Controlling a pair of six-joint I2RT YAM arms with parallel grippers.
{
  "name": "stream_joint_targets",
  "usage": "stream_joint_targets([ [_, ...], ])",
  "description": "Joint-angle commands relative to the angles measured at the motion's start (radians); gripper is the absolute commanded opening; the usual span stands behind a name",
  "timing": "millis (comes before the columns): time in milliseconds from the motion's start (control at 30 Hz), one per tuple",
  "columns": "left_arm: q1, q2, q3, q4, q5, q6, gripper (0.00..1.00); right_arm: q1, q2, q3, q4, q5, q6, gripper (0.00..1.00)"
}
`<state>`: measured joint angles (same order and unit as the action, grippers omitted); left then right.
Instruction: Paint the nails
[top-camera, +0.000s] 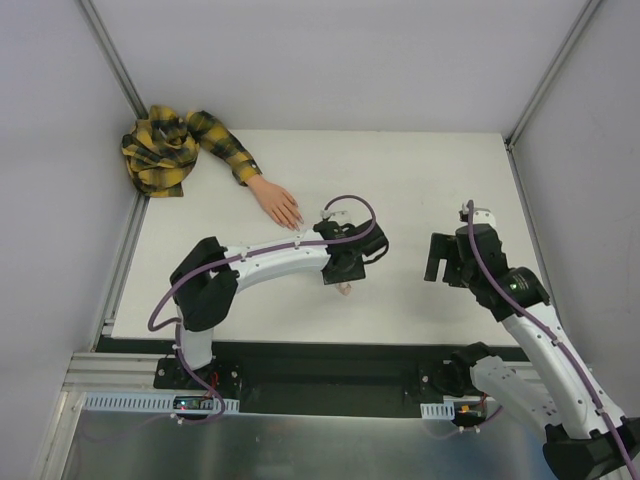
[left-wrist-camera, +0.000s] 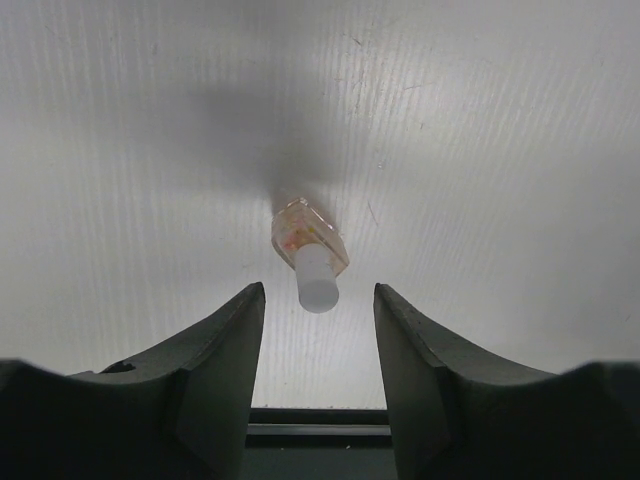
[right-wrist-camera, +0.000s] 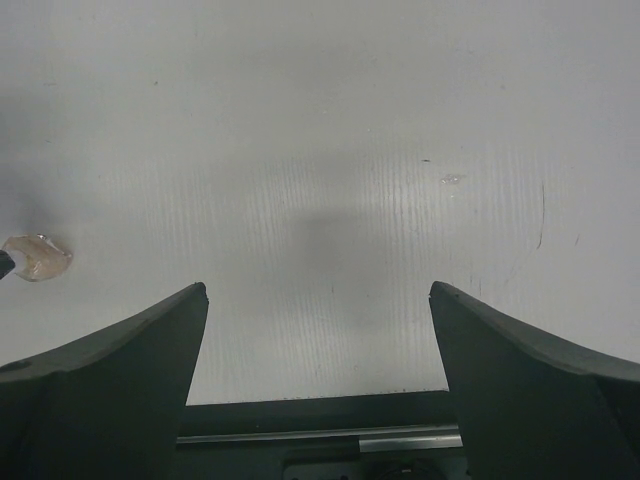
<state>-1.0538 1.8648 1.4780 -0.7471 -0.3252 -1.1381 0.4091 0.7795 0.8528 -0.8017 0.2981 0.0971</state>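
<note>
Left tool (left-wrist-camera: 320, 300) hangs over the polish bottle (left-wrist-camera: 308, 238) near the desk (top-camera: 430, 180) centre, a bit toward the near edge. Jaws are apart, one each side of the white cap (left-wrist-camera: 318, 282), w/o touching it. Right tool (right-wrist-camera: 318, 300) is spread wide over bare desk nearer the right edge and holds nothing.

The nails (top-camera: 298, 222) sit on the mannequin hand (top-camera: 275, 200), which lies toward the far-left corner w/ fingertips pointing to desk centre. The plaid sleeve (top-camera: 165, 150) is bunched in that corner. Nails are too small here to judge any paint.

Step in hand, prob: pick up the bottle. To do it well:
- Come straight down and keep the cap centred btw the jaws.
- Go low enough to clamp the glass body, not the cap. That leaves the cap free for the right tool to twist off.
- Close slowly. The bottle looks small and light, so if one finger lands first it may tip or skid.
- Lift only once both sides bear evenly.
</note>
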Motion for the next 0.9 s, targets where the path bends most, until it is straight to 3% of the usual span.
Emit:
stream_joint_targets([
  [0, -0.014, 0.034, 0.057, -0.046, -0.038, 0.000, 0.46, -0.007, -0.019, -0.011, -0.004, -0.004, -0.020, 0.96],
  [233, -0.017, 0.073, 0.082, -0.057, -0.041, 0.008, 0.36, -0.009, -0.020, -0.017, 0.002, -0.010, -0.025, 0.96],
  [700, -0.028, 0.108, 0.091, -0.074, -0.049, 0.011, 0.34, -0.009, -0.009, -0.018, 0.009, -0.025, -0.030, 0.96],
  [800, -0.028, 0.111, 0.084, -0.074, -0.054, 0.023, 0.22, -0.007, -0.005, -0.015, 0.009, -0.039, -0.033, 0.96],
  [833, -0.026, 0.109, 0.087, -0.074, -0.060, 0.032, 0.11, -0.009, -0.002, -0.014, 0.012, -0.059, -0.043, 0.96],
  [867, -0.026, 0.108, 0.087, -0.074, -0.063, 0.043, 0.06, -0.009, -0.002, -0.012, 0.016, -0.074, -0.053, 0.96],
])
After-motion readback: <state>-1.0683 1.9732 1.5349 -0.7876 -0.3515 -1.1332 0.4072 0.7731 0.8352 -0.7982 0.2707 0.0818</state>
